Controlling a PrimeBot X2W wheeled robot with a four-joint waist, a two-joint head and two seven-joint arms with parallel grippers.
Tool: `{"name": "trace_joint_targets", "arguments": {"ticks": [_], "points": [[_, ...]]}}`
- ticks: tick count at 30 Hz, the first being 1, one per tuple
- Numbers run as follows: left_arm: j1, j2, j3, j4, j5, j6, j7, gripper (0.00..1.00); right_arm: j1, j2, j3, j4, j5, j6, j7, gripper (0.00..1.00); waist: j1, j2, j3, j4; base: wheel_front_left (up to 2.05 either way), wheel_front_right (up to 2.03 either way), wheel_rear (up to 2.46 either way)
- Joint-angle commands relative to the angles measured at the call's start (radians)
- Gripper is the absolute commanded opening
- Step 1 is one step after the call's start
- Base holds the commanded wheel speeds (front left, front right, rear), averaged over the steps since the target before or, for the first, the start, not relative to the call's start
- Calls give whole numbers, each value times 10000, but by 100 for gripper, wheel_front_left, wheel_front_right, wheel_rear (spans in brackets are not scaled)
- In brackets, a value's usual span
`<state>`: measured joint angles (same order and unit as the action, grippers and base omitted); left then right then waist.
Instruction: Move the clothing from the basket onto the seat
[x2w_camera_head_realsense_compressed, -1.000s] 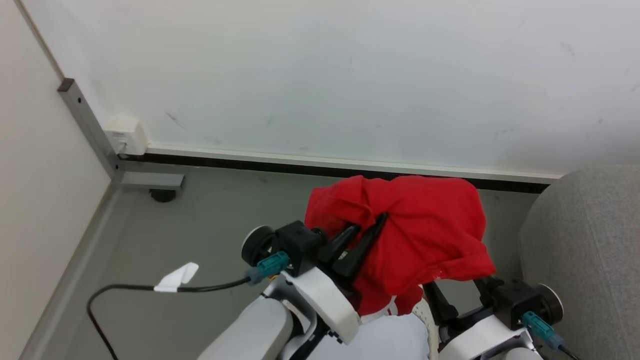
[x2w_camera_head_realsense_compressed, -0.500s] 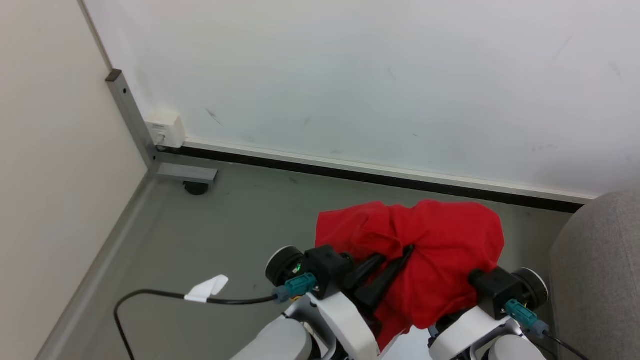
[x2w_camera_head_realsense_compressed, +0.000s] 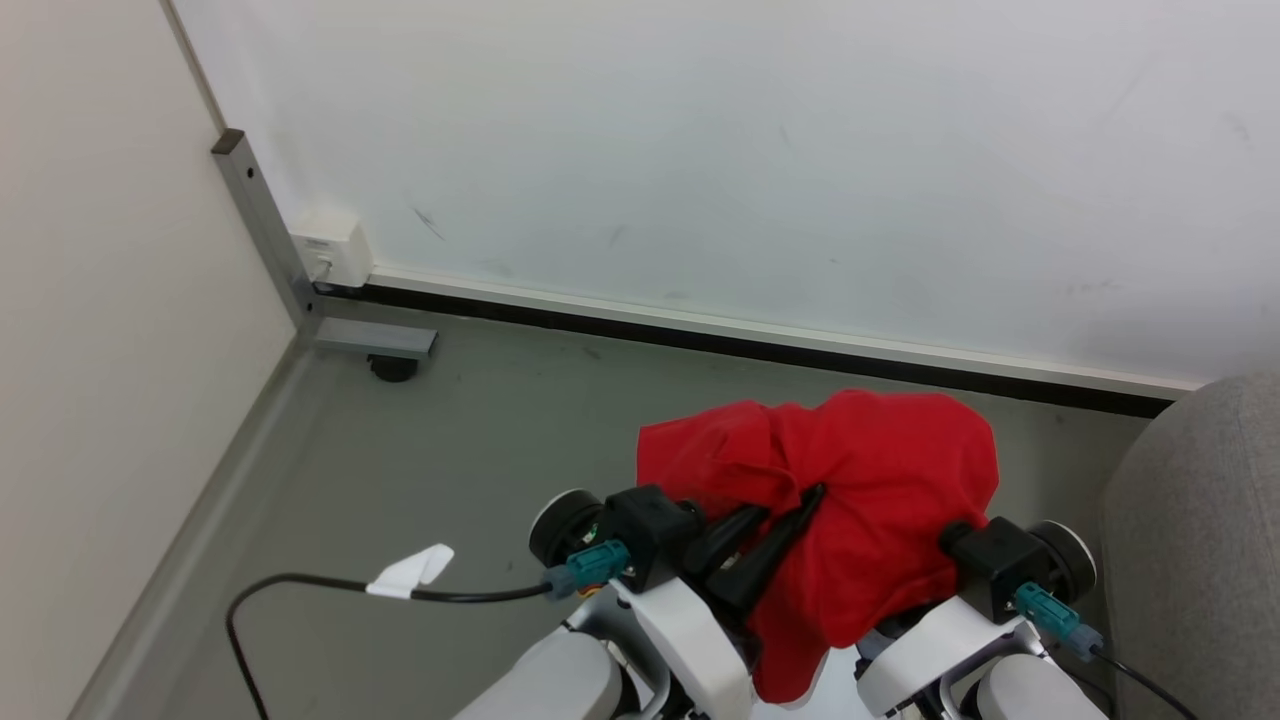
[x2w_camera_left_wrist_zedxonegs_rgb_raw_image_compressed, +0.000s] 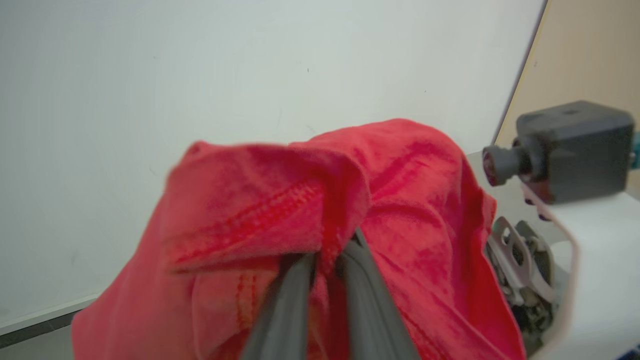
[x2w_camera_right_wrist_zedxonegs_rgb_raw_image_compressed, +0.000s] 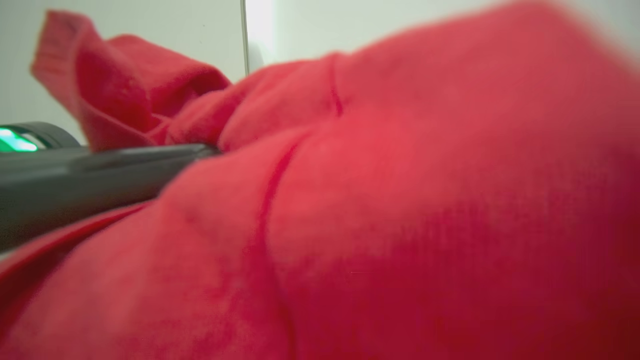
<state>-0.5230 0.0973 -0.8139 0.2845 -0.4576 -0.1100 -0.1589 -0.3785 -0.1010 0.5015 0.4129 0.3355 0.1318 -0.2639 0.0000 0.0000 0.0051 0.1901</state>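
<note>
The clothing (x2w_camera_head_realsense_compressed: 880, 480) is a bunch of bright red fabric held up above the grey floor. My left gripper (x2w_camera_head_realsense_compressed: 815, 492) is shut on a fold near its middle. In the left wrist view the two dark fingers (x2w_camera_left_wrist_zedxonegs_rgb_raw_image_compressed: 295, 295) pinch the red cloth (x2w_camera_left_wrist_zedxonegs_rgb_raw_image_compressed: 400, 200) at their tips. My right arm's wrist block (x2w_camera_head_realsense_compressed: 1000, 560) sits under the garment's right side, and the draped fabric (x2w_camera_right_wrist_zedxonegs_rgb_raw_image_compressed: 400, 200) hides its fingers. The seat (x2w_camera_head_realsense_compressed: 1200, 520) is the light grey sofa at the right edge. The basket is out of view.
A white wall with a dark baseboard (x2w_camera_head_realsense_compressed: 760, 350) runs across the back. A grey metal frame foot with a caster (x2w_camera_head_realsense_compressed: 378, 348) and a white socket box (x2w_camera_head_realsense_compressed: 335, 250) stand at the left corner. A black cable with a white tag (x2w_camera_head_realsense_compressed: 410, 572) trails over the floor.
The camera has shifted. My right wrist has come up from below the garment to sit under its right side. The left gripper keeps its hold on the red cloth.
</note>
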Motion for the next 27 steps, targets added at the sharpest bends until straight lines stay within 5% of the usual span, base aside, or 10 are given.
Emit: {"name": "trace_joint_targets", "arguments": {"ticks": [1,17,18,20,21,27], "points": [[-27,58,21,37,-50,54,-46,0,-88,-59,-50,-92,39,-21,-9,0,0,0,3,-55,0,0,0],[-62,168,114,172,-272,186,-160,0,93,-31,-226,-185,76,-21,-9,0,0,0,-32,-344,0,0,0],[-66,181,124,190,-291,196,-168,9,110,-20,-273,-211,67,-21,-9,0,0,0,-32,-354,0,0,0],[-67,195,143,215,-297,228,-187,77,160,1,-379,-249,73,-21,-9,0,0,0,-30,-378,0,0,0],[-64,206,159,227,-312,244,-200,100,194,10,-437,-271,93,-21,-9,0,0,0,-28,-391,0,0,0],[129,307,177,277,-374,291,-266,100,362,34,-641,-420,91,-21,-9,0,0,0,-1,-541,0,0,0]]}}
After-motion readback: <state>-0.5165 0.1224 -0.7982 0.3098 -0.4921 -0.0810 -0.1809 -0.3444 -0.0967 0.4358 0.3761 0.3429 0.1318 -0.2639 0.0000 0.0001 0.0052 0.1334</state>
